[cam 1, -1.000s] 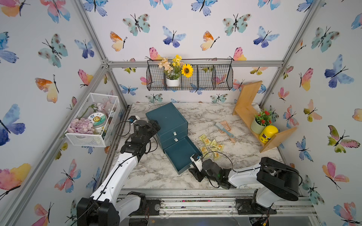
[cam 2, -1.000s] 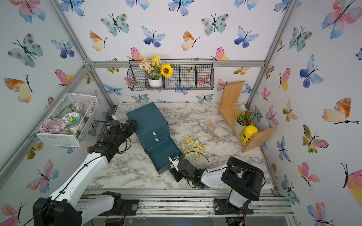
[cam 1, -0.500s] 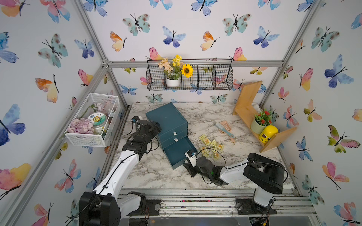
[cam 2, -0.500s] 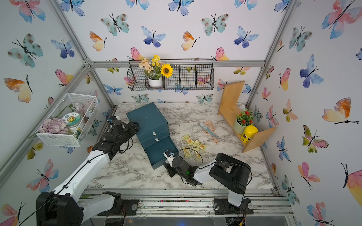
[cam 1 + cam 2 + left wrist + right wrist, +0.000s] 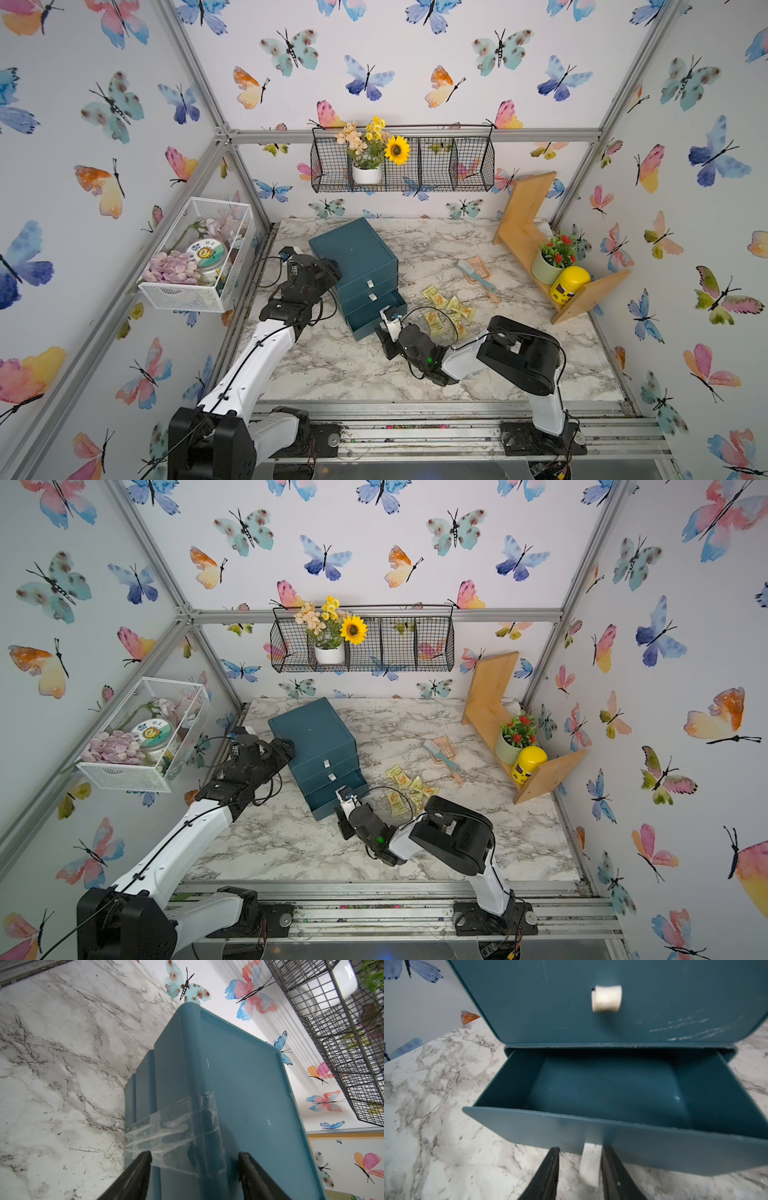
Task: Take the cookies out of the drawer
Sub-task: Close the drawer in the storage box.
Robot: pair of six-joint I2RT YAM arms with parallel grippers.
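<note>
Bright even light, soft shadows; top views bend at edges; drawer blurred.

Marble-patterned table. On it, toward the back left, a dark teal chest of drawers with the bottom drawer partly pulled out. Just beside that drawer, pale yellow cookies scattered flat; further back a brush; along the right side a wooden shelf.

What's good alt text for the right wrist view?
An open teal bottom drawer seen from just in front, with nothing in the part of its inside that shows. The black fingers of the right gripper flank its white pull tab, with a gap on one side. The drawer above is closed, on a marble table.
</note>
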